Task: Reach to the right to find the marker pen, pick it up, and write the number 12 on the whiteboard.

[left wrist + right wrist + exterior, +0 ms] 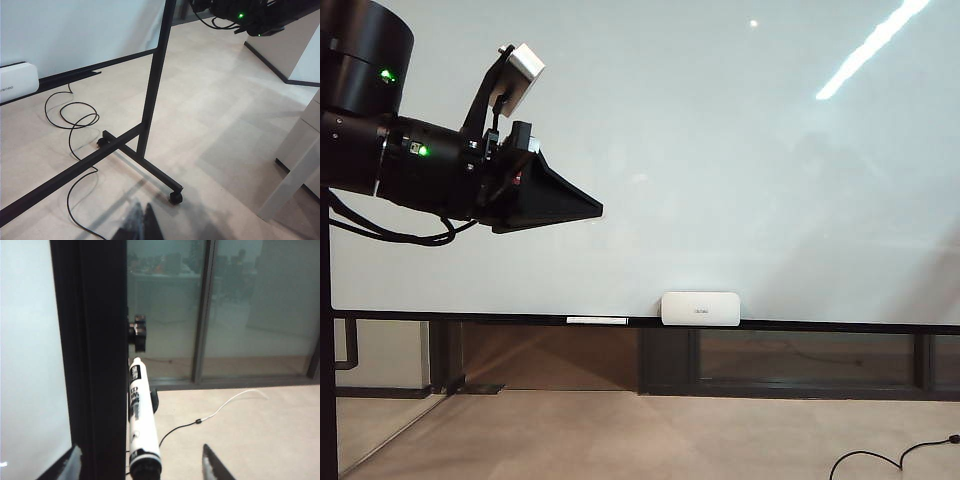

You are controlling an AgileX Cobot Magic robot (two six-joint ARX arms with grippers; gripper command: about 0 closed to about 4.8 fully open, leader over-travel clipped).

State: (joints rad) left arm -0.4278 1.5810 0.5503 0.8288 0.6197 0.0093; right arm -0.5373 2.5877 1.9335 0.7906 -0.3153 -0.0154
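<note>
Exterior view: the whiteboard [720, 170], glossy and pale with a thin dark frame, fills most of the scene and reflects ceiling lights. Its surface bears no writing. On the ledge along its lower edge sit a white rounded eraser block [700, 308] near the middle and, just left of it, a long thin white marker [597, 320]. A black cable [880, 460] lies on the floor at lower right.

Left hand [570, 205]: carried on the black arm at the left of the scene, in front of the board's left part, well above the ledge. Its black fingers appear pressed together into a wedge with nothing between them; in the left wrist view only their tips [142, 225] show, over the floor beside the board's wheeled stand [150, 115].

Right hand [142, 462]: seen only in its own wrist view, jaws spread wide, one finger [215, 465] on either side of the marker pen [140, 420]. The pen, white with a black end, stands along the board's dark side frame [95, 355], between the fingers; contact cannot be told.
</note>
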